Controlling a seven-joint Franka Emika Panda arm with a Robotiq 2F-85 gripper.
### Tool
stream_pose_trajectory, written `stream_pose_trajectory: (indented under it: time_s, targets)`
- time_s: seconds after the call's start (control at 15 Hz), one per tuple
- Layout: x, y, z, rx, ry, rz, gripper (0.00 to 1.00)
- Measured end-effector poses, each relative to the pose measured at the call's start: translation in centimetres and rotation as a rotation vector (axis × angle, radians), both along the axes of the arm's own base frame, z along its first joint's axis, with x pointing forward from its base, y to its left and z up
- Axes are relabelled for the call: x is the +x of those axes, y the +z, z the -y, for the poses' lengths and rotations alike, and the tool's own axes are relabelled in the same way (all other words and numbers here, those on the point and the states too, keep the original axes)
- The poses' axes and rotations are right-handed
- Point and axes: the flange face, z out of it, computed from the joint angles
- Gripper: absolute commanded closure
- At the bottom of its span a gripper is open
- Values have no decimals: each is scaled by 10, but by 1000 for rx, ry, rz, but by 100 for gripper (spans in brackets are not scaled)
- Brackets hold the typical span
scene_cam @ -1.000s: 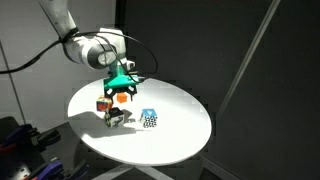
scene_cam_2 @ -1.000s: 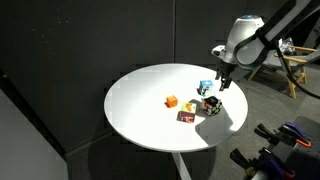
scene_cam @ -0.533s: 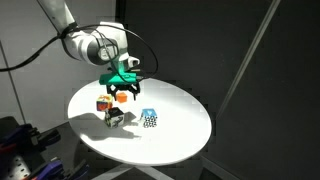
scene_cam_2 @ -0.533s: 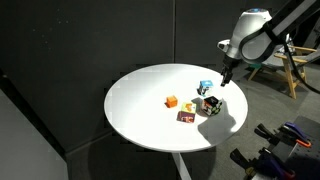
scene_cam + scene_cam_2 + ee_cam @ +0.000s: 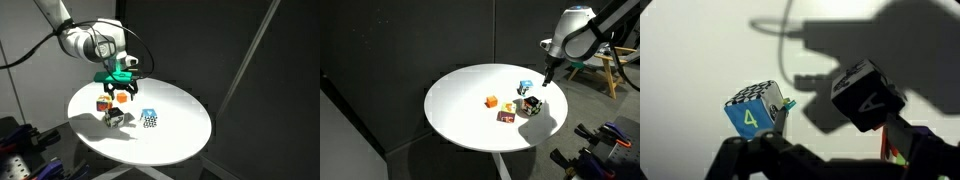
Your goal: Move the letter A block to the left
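Observation:
The letter A block is a small black cube with a white A. It sits on the round white table and shows in both exterior views. My gripper is open and empty. It hovers above the table near the A block in both exterior views, not touching it. In the wrist view the A block lies just ahead of the jaws.
A blue-topped checker cube marked 4 stands beside the A block. A brown-red cube lies close on its other side. A small orange cube lies further toward the table's middle.
The arm has risen a little and the gripper has shifted slightly. The blocks have not moved.

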Motion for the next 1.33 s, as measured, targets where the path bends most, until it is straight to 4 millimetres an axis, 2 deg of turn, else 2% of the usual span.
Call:
stream_pose_trajectory:
  time_s: [0.4,0.93,1.33]
  targets:
    - [-1,-1,-1,4,-16,0,0]
    - [-11,-2,1,100,-305,-26,0]
    - [-34,20,-1,124,-407,-124,0]
